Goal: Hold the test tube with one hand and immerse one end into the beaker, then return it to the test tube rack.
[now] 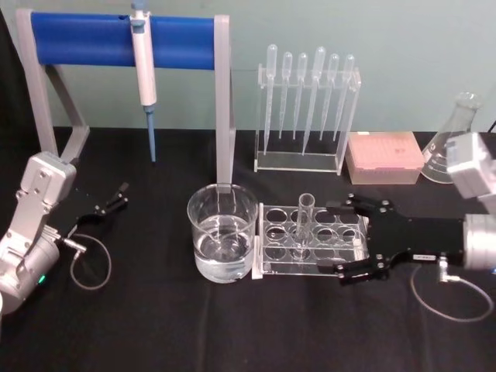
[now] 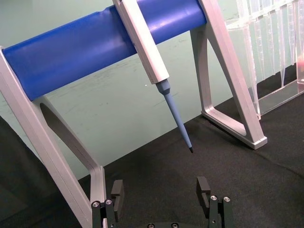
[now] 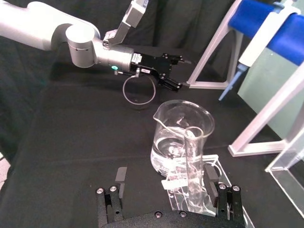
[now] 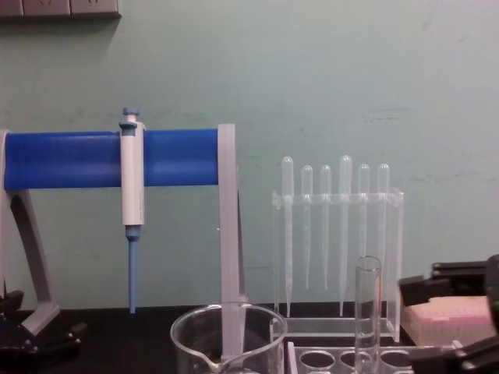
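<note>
The test tube (image 1: 304, 223) stands upright in a hole of the clear rack (image 1: 310, 267), just right of the beaker (image 1: 222, 232), which holds clear liquid. My right gripper (image 1: 341, 239) is open at the rack's right end, one finger on each side of the rack, short of the tube. In the right wrist view the tube (image 3: 192, 161) rises between the open fingers of the right gripper (image 3: 165, 179), close to one finger (image 3: 209, 176), with the beaker (image 3: 183, 137) beyond. The chest view shows the tube (image 4: 366, 312) left of the right gripper (image 4: 429, 323). My left gripper (image 1: 120, 195) rests open at the table's left.
A blue-barred stand (image 1: 124, 40) holding a white-and-blue pipettor (image 1: 144, 70) spans the back left. A rack of plastic pipettes (image 1: 306, 108), a pink box (image 1: 384, 156) and a glass flask (image 1: 453, 139) stand at the back right. A cable loops on the cloth by each wrist.
</note>
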Robot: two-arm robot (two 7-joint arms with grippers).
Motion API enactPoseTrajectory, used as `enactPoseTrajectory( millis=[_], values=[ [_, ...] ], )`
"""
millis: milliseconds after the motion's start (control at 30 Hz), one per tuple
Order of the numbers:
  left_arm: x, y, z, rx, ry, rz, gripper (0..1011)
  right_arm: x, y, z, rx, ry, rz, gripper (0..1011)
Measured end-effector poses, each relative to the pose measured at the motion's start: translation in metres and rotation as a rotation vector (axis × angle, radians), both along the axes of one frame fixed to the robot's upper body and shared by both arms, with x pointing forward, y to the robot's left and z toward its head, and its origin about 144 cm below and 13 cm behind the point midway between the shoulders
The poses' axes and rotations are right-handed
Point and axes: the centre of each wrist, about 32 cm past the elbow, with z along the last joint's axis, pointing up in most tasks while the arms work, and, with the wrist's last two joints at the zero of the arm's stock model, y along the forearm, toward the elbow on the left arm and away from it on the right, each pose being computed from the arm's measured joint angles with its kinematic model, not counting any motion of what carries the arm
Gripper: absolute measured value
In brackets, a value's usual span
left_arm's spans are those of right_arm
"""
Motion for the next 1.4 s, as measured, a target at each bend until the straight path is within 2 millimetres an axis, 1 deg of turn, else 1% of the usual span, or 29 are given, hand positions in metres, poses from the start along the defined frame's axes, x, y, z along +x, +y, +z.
enactPoseTrajectory(
  millis=[167, 400, 1067, 1367, 1400],
  values=[
    [0.0, 0.0, 0.0, 0.0, 0.0, 0.0, 1000, 0.006, 0.012, -0.002, -0.005, 0.011, -0.007, 1004],
    [0.0, 0.0, 0.0, 0.0, 0.0, 0.0, 1000, 0.012, 0.02, -0.008, -0.001, 0.018, -0.038, 1004],
    [0.0, 0.0, 0.0, 0.0, 0.0, 0.0, 1000, 0.022, 0.031, -0.018, 0.042, 0.015, -0.074, 1004],
    [0.0, 0.0, 0.0, 0.0, 0.0, 0.0, 1000, 0.023, 0.031, -0.018, 0.042, 0.014, -0.076, 1004],
    [0.0, 0.0, 0.0, 0.0, 0.0, 0.0, 1000, 0.023, 0.031, -0.018, 0.042, 0.014, -0.076, 982]
  ],
)
